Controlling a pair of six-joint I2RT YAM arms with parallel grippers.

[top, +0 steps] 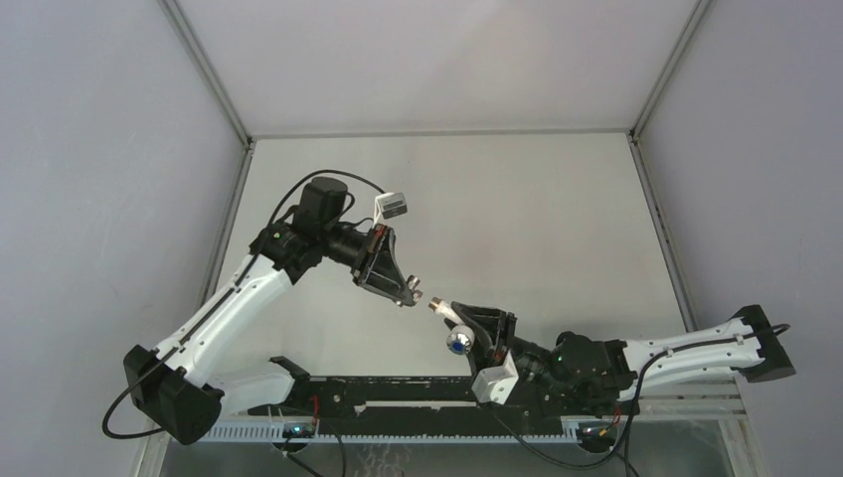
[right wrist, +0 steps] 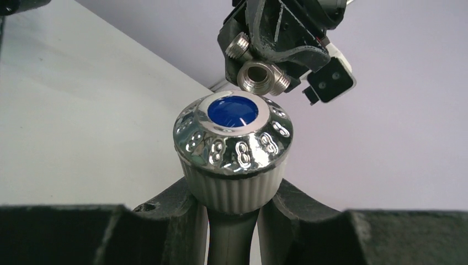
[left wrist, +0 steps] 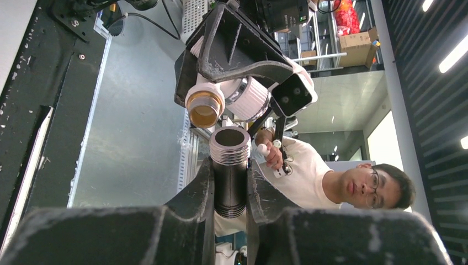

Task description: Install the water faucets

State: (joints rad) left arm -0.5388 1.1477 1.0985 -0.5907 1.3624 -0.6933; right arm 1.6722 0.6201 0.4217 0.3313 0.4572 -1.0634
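- Both faucet bits are up in the air over the worktop [top: 517,199], roughly midway between the two arms.
- The left gripper [top: 406,289] has its fingers [left wrist: 194,193] pinched tight on the grey metal T fitting [left wrist: 229,165]. They hold the plain barrel, with the threaded mouth poking out past the tips.
- The right gripper [top: 465,326] has its fingers [right wrist: 168,204] closed round the white plastic tap [right wrist: 234,187]. They've got it by the ribbed neck, just under the chrome knob [right wrist: 234,138] with the blue cap.
- The tap's brass threaded end [left wrist: 204,109] sits just beside the fitting's open mouth, close but not touching. From the left wrist view it looks off to one side, so not lined up yet, I'd say.
- Handling-wise, the fitting is solid metal, so it's stiff and won't squash. It's smooth and round though, so my guess is it could spin in the fingers if the threads bind. The barrel seems the right place to hold it, clear of the threads.
- The tap looks light, and the ribs should give decent bite. The chrome knob looks slippery and I reckon it turns, so it's a bad spot to grab.
- Threads this small would cross easily, so I'd want them square before any twisting.
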